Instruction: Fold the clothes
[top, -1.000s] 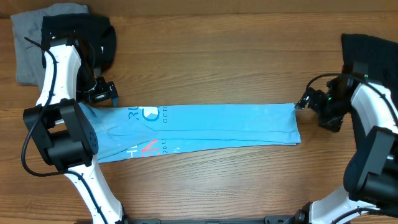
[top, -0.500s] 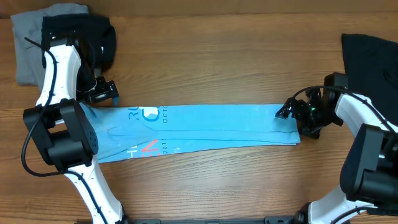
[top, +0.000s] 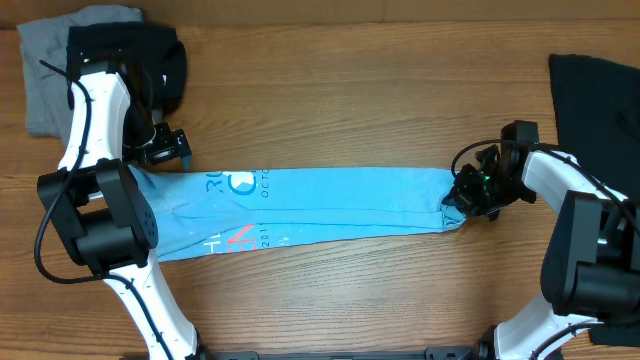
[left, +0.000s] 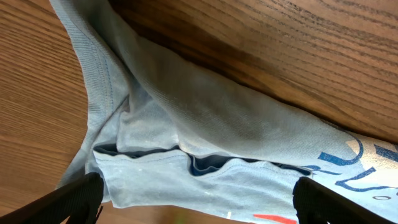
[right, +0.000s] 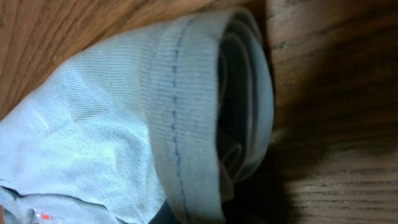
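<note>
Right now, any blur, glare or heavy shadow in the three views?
Overhead: sharp, even light, no glare on the table. Left wrist: T-shirt in focus, dark shadow under its raised fold. Right wrist: very close, hem stitching crisp, deep shadow on the wood at right.

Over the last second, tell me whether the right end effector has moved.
Yes. The right end effector moved left, away from the black garment, onto the blue shirt's right end and shut on it.

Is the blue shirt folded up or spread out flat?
Folded lengthwise. The blue shirt lies as a long narrow strip on the table, and the right wrist view shows several stacked layers at its hemmed end.
</note>
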